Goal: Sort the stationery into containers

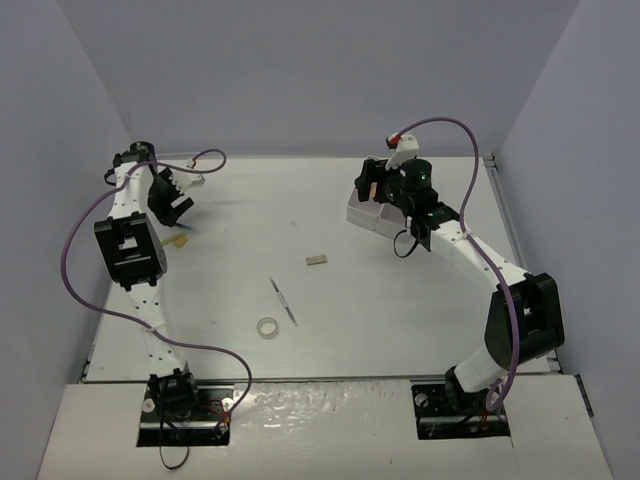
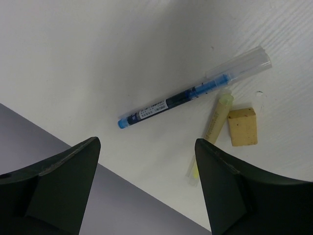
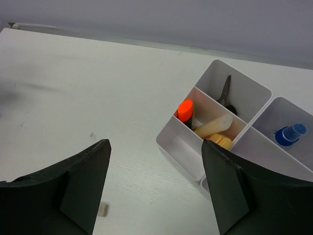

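Overhead first: shows the thin grey stick [image 1: 283, 300] flat at mid-table, long axis running far-left to near-right, the clear tape ring [image 1: 267, 327] near it, and the white tray [image 1: 360, 213] far right under the right gripper [image 1: 372, 185]. Looks light, stiff and prone to rolling; best pinched across its middle.

From the left wrist: finds the left gripper [image 2: 146, 186] spread wide over a blue pen [image 2: 173, 100], clear cap pointing up-right, just beside the yellow bar [image 2: 217, 122]. Probably slick; calls for a mid-barrel grip.

From the right wrist: catches the right gripper spread and empty before the tray, with the black marker [image 3: 185, 110] leaning inside, orange cap up.
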